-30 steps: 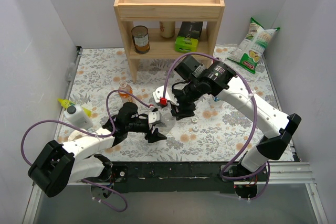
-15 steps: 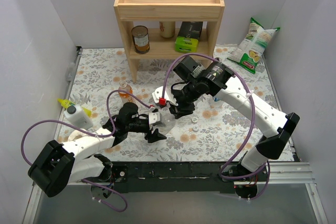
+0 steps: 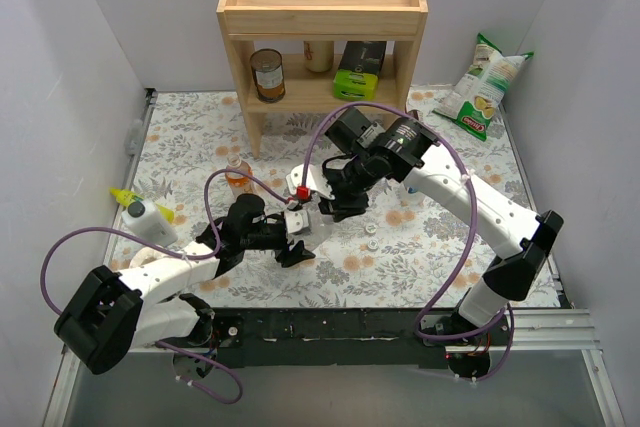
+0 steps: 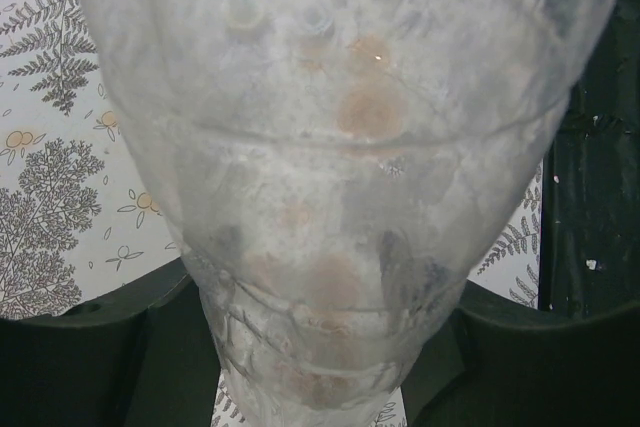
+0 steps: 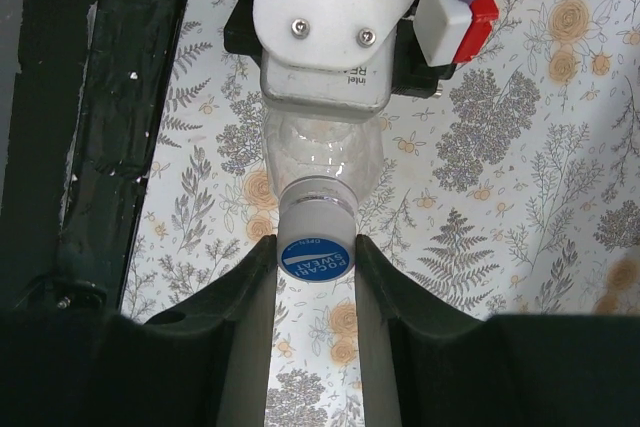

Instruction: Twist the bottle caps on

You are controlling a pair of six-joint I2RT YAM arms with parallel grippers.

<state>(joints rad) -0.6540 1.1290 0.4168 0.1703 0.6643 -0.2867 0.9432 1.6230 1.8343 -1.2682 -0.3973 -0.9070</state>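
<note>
A clear plain bottle (image 4: 340,147) fills the left wrist view, and my left gripper (image 4: 330,347) is shut on its body, a dark finger on each side. In the top view that bottle (image 3: 306,231) lies tilted between the two arms near the table's middle. A white cap with a blue top (image 5: 316,244) sits on the bottle's neck (image 5: 322,152). My right gripper (image 5: 316,267) is shut on this cap, its fingers (image 5: 255,287) pressed against both sides. The orange-liquid bottle (image 3: 237,173) stands behind my left arm.
A wooden shelf (image 3: 322,37) at the back holds a brown tin can (image 3: 267,74) and a green box (image 3: 360,69). A chip bag (image 3: 483,87) lies back right. A white squeeze bottle (image 3: 148,219) sits far left. A small white round piece (image 3: 370,231) lies right of the grippers.
My right gripper has shifted a little left onto the bottle's neck and closed on the cap. The left gripper has kept its hold on the bottle.
</note>
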